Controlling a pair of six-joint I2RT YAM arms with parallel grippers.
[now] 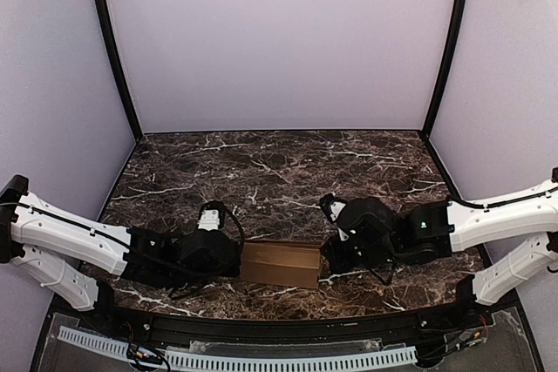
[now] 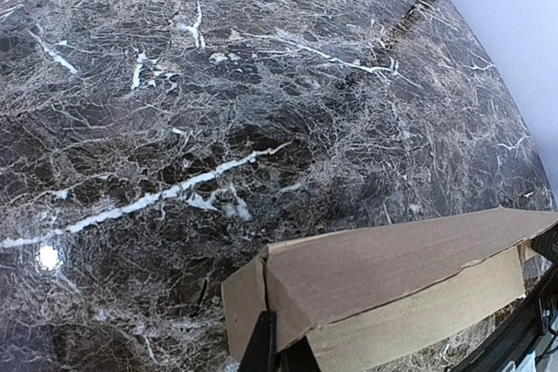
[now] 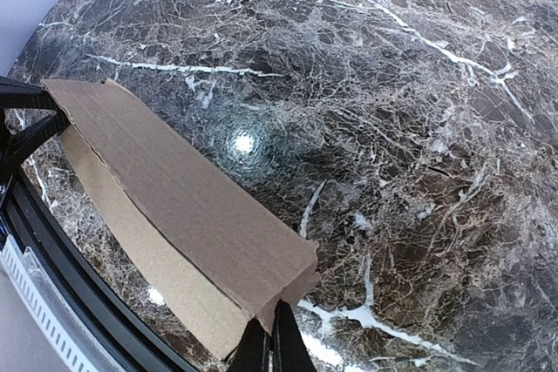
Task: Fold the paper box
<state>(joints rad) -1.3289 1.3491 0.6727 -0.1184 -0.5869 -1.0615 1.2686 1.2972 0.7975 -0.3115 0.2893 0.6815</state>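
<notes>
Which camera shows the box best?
The right wrist view: the box is large and nearly whole, top panel and folded side both clear. The left wrist view crops its bottom edge; the top view shows it small and dark.

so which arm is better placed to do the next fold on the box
left, probably: the left end effector, shut, pinches the paper box just beside a small end flap that sticks out. the right end effector is shut on the opposite corner, so it can steady things
</notes>
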